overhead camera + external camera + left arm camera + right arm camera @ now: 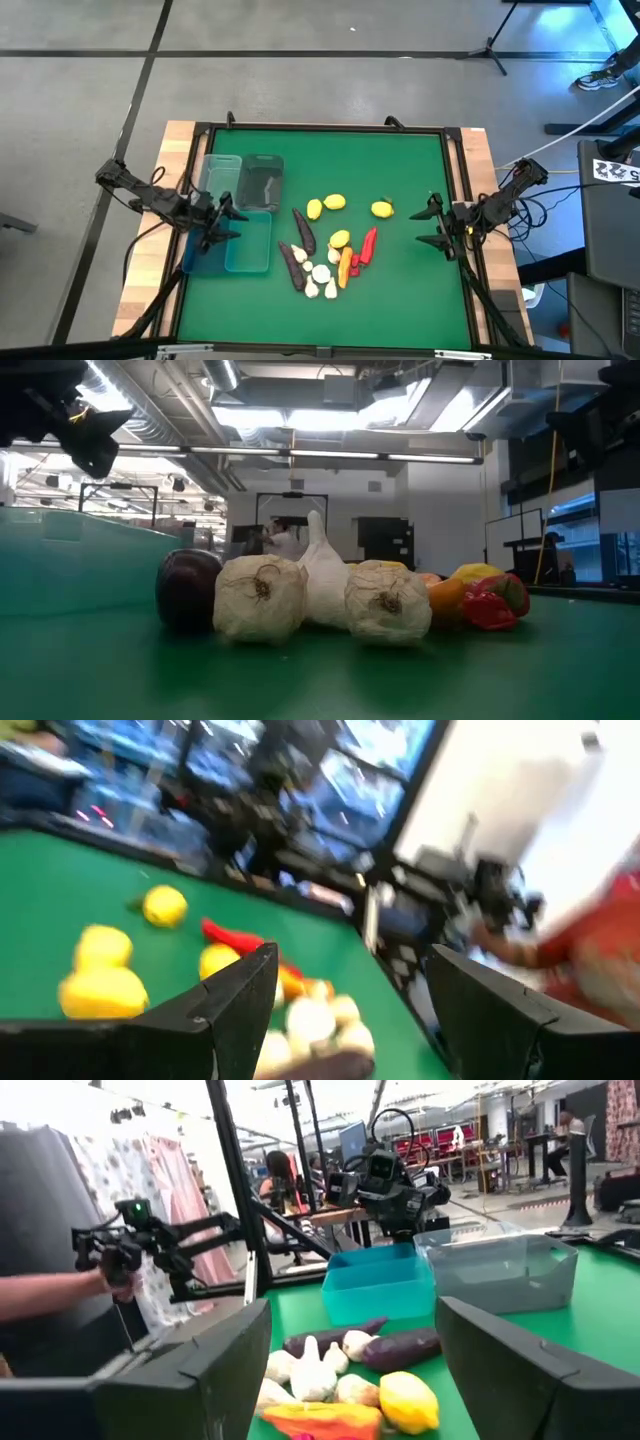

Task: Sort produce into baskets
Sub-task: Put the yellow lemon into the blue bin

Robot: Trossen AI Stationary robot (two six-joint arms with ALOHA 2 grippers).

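Green table (400, 170) holding four bins (240, 215) near its left edge and toy produce (330, 250) clustered around centre toward the front edge.

We see a green table top (400, 180), flat & matt like felt. Its side edges (178, 140) look like pale bare wood, w/ a dark frame round the green. The blue-teal bins (378, 1285) & the clear grey bins (500, 1270) look like see-through plastic, smooth, a bit shiny. The garlic bulbs (260, 598) have a rough, papery, dull white skin w/ fine lines. The eggplant (187, 588) is dark, smooth, glossy. The red pepper (495, 603) is shiny too. The lemons (334, 202) look smooth. Both grippers' fingers (515, 1370) look like dark matt plastic.
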